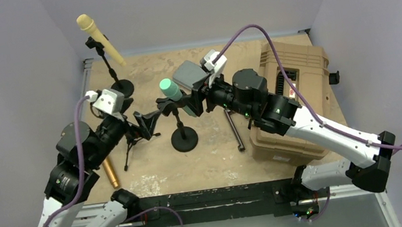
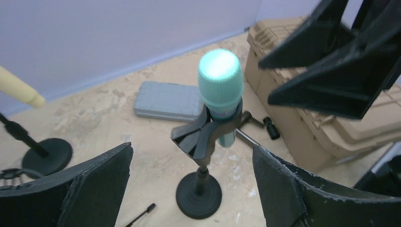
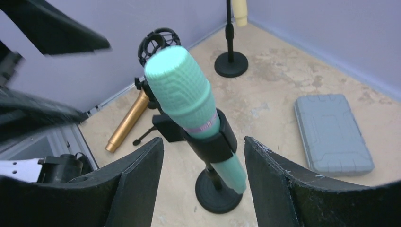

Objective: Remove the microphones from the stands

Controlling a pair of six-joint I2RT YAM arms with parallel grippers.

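Observation:
A mint-green microphone (image 1: 171, 90) sits tilted in the black clip of a round-based desk stand (image 1: 184, 139) at the table's middle. My left gripper (image 1: 150, 121) is open just left of the clip, touching nothing. My right gripper (image 1: 198, 99) is open just right of the microphone's lower body. In the left wrist view the microphone (image 2: 221, 87) and stand (image 2: 199, 194) lie ahead between the spread fingers (image 2: 94, 189). In the right wrist view the microphone (image 3: 185, 92) and its clip (image 3: 215, 142) stand between the open fingers (image 3: 137, 179), untouched.
A yellow microphone (image 1: 99, 39) on a second stand (image 1: 122, 88) is at the back left. A gold microphone (image 1: 111, 172) and a small tripod (image 1: 131, 141) lie near the left arm. A grey case (image 1: 187, 73), a black rod (image 1: 235, 129) and a tan hard case (image 1: 293, 98) are to the right.

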